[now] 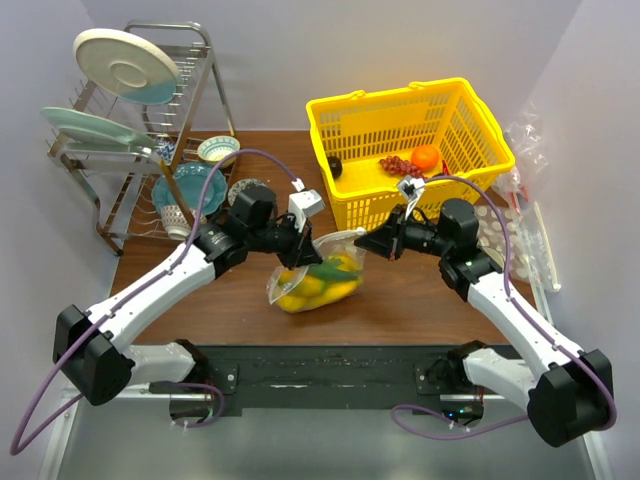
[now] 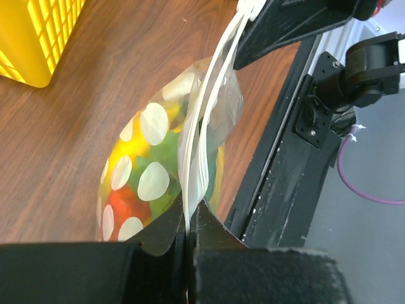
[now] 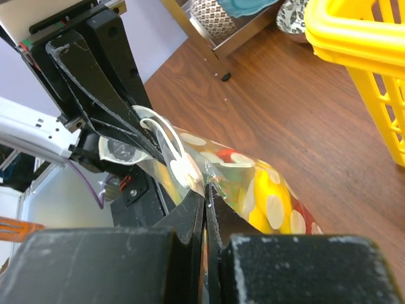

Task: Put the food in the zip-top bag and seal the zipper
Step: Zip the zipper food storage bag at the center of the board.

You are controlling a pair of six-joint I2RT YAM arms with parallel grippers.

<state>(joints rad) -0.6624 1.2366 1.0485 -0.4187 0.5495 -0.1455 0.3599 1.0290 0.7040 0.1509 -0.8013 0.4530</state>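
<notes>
At my far left a rack (image 1: 190, 110) stands on the bench (image 1: 400, 300). My left gripper (image 2: 190, 221) is clamped partway along the zipper (image 2: 204, 120), its jaws pressed together with the white strip between them. The bag (image 1: 318, 282) hangs between my two grippers, mid-bench. The food (image 1: 310, 288) is inside it, yellow, green and orange-red behind white dots. My right gripper (image 3: 206, 201) pinches one end of the zipper, closed on it. I cannot tell whether the strip is sealed along its length. The basket (image 1: 390, 103) stands just behind, to the right.
</notes>
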